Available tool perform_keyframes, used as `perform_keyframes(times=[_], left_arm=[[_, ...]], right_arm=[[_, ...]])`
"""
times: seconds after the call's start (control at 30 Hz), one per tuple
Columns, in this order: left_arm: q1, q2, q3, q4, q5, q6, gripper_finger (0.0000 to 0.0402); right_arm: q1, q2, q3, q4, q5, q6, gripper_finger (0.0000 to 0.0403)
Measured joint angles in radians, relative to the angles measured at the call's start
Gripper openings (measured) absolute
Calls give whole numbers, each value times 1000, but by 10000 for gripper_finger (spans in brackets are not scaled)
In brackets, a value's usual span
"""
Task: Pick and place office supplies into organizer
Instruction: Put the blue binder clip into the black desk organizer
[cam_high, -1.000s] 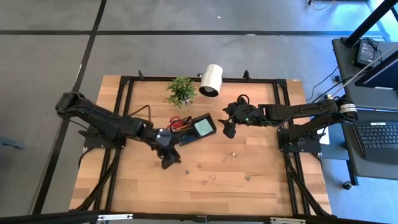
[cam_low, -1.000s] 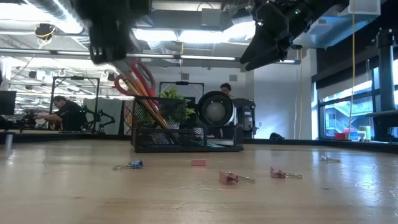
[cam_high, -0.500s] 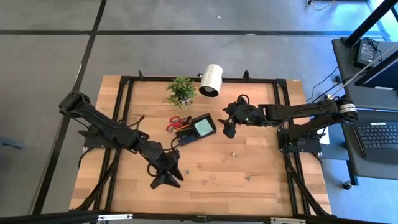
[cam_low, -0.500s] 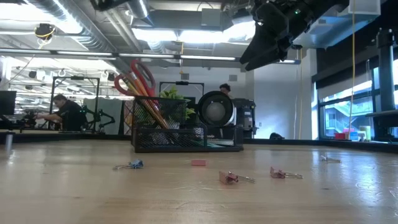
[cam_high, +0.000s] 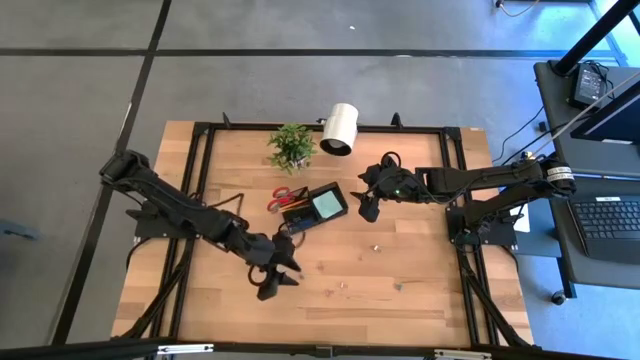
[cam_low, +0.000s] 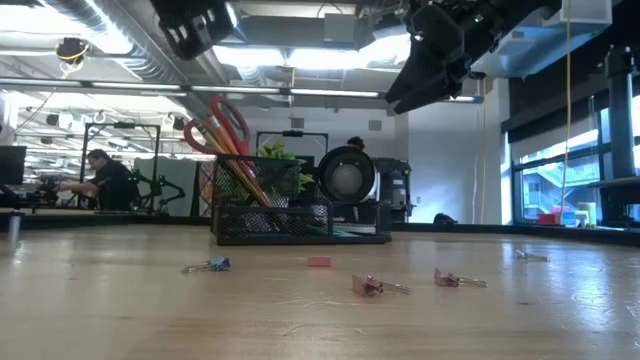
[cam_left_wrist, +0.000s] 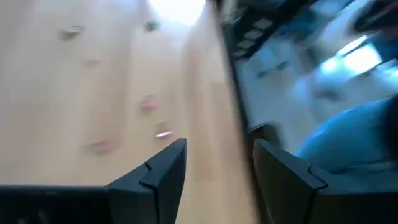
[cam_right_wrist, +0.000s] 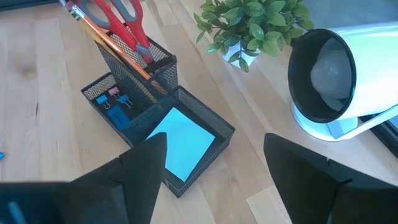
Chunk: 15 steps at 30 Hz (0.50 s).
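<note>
Hovering above the table (cam_high: 440, 290) with its fingers parted and nothing between them, the left tool (cam_high: 283, 277) hangs over the scattered binder clips, a blue one (cam_low: 212, 265) just beside it and pink ones (cam_low: 368, 286) a little farther off. The organizer (cam_high: 313, 207) sits beyond it, toward the table's far edge, with the red-handled scissors (cam_right_wrist: 118, 15) and pencils (cam_right_wrist: 99, 31) standing in its cup, the teal note pad (cam_right_wrist: 180, 143) in the flat compartment and three clips already in the small one. The right tool (cam_high: 366, 208), spread wide and empty, waits just beside the organizer's far end. I judge the main risk is the clips themselves: small and flat on the wood, one could skid away or flip out of the fingertips if the left tool comes down off-centre. On the carry back, the tall scissor handles stand just beyond the clip compartment and could be knocked. The potted plant (cam_high: 291, 146) and white lamp (cam_high: 341, 129) stand behind the organizer, clear of the path.
</note>
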Motion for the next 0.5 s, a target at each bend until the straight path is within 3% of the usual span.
perform_keyframes(times=[0.13,0.23,0.5], left_arm=[[-19,50,148,-335,-95,75,182],[-16,119,256,-482,-112,32,182],[32,272,366,-542,9,-125,182]], right_arm=[[0,0,0,0,0,-1,272],[0,0,0,0,0,-1,272],[0,0,0,-1,0,-1,272]])
